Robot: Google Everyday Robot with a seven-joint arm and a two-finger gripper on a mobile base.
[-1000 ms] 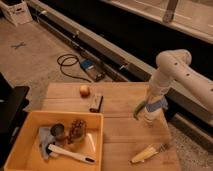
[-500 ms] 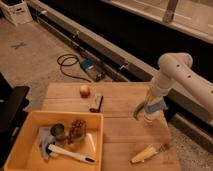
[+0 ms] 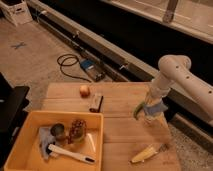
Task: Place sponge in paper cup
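Observation:
My gripper (image 3: 149,108) hangs from the white arm (image 3: 172,67) at the right side of the wooden table (image 3: 120,135). It is opening at a blue-green sponge (image 3: 140,108), which sticks out to the left of it. The pale paper cup (image 3: 150,119) stands upright on the table right under the gripper. The sponge is at the cup's rim or just above it. I cannot tell whether it touches the cup.
A yellow bin (image 3: 25,148) with several items fills the front left. An apple (image 3: 85,90) and a dark block (image 3: 96,102) lie mid-table. A yellow banana-like item (image 3: 144,153) lies at the front right. A cable and a blue device (image 3: 92,68) are on the floor behind.
The arm's upper joint has dropped slightly. The gripper has stayed over the cup with the sponge, perhaps a little lower.

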